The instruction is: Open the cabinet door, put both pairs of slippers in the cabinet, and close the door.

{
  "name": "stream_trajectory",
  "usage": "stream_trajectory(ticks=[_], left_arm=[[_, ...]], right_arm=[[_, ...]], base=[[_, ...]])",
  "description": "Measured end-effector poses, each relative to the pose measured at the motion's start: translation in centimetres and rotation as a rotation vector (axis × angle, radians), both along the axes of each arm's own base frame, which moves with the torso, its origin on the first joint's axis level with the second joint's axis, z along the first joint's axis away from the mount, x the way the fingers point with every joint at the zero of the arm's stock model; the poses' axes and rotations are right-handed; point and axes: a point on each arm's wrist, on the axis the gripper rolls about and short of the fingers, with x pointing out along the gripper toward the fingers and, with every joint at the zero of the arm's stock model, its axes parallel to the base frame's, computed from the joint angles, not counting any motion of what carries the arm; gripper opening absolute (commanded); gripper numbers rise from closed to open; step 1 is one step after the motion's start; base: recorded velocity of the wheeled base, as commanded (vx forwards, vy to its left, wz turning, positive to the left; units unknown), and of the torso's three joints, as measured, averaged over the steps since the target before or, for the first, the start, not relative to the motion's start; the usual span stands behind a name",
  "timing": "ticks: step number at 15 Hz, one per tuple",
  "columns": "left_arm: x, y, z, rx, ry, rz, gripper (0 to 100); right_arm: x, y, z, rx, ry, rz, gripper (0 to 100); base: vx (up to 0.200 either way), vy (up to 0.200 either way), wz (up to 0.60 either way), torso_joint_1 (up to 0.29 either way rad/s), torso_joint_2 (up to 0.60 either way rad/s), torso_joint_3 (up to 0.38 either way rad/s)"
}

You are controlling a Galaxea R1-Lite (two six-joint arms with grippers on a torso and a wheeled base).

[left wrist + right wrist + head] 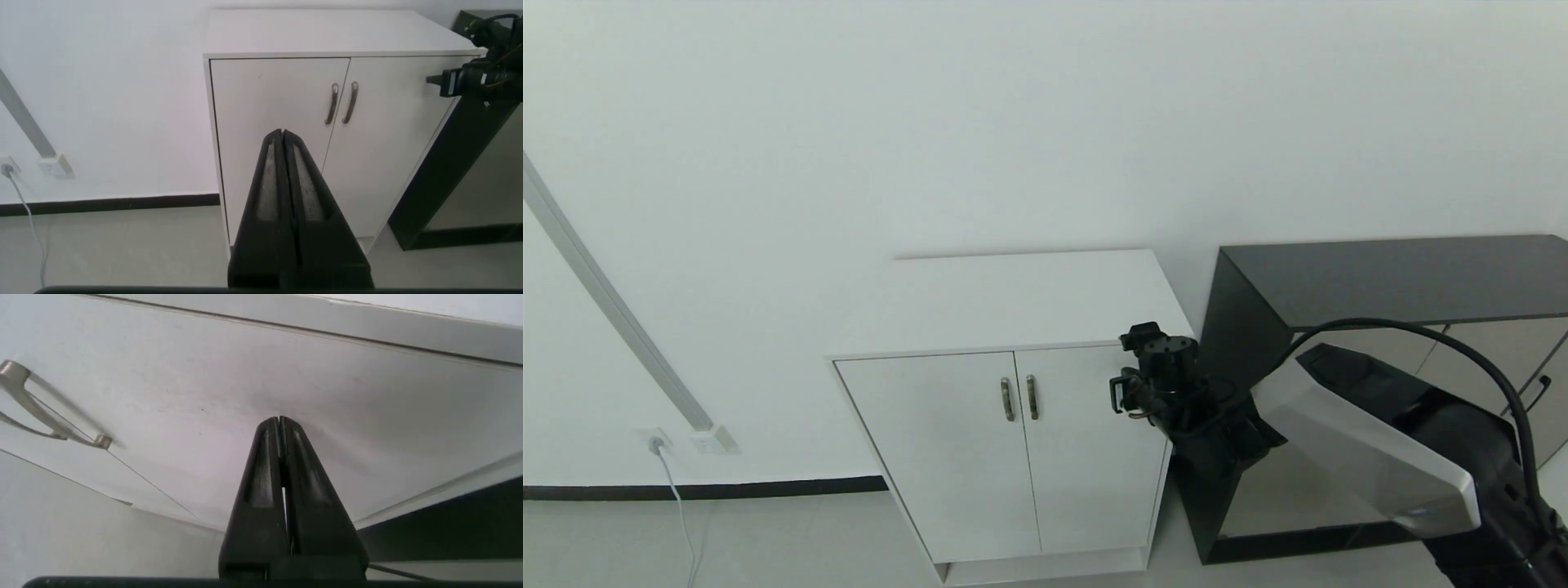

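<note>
Cabinet shut, both hands closed up!

The white cabinet [947, 457] stands against the wall, both doors flush, and its two handles [1008, 399] sit side by side at the centre seam. The right hand [1114, 394] is right up at the cabinet's right door, near the upper outer corner, fingers pressed together and tips aimed at the panel; whether they touch it, I can't tell. The left hand [282, 140] hovers out in front of the cabinet, well apart from it, fingers pressed tight too, facing the left door. A dark cabinet [1380, 278] stands just beside the cabinet's right side, and a socket [654, 442] is on the wall off to its left.
</note>
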Motion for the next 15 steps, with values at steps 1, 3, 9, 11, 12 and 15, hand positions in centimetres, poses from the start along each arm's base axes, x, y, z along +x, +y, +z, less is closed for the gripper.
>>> stream_trajectory(ticks=[1,3,9,11,12,15], left_arm=[[0.0,0.0,0.0,0.000,0.000,0.000,0],[0.0,0.0,0.0,0.000,0.000,0.000,0],[0.0,0.0,0.0,0.000,0.001,0.000,0],[0.0,0.0,0.0,0.000,0.000,0.000,0],[0.0,0.0,0.0,0.000,0.001,0.000,0],[0.0,0.0,0.0,0.001,0.000,-0.001,0]], right_arm=[[-0.4,-0.3,0.2,0.003,-0.006,-0.003,0],[-1.5,-1.0,0.6,0.005,-0.009,-0.005,0],[-5.4,-4.6,2.1,0.009,-0.013,-0.026,0],[-6.5,-6.3,2.8,0.020,-0.032,-0.048,0],[-7.1,-7.5,2.8,0.020,-0.032,-0.064,0],[-9.3,-11.1,2.8,0.020,-0.035,-0.122,0]], base=[[0.000,0.000,0.00,0.000,0.00,0.000],[0.000,0.000,0.00,0.000,0.00,0.000],[0.000,0.000,0.00,0.000,0.00,0.000],[0.000,0.000,0.00,0.000,0.00,0.000],[0.000,0.000,0.00,0.000,0.00,0.000],[0.000,0.000,0.00,0.000,0.00,0.000]])
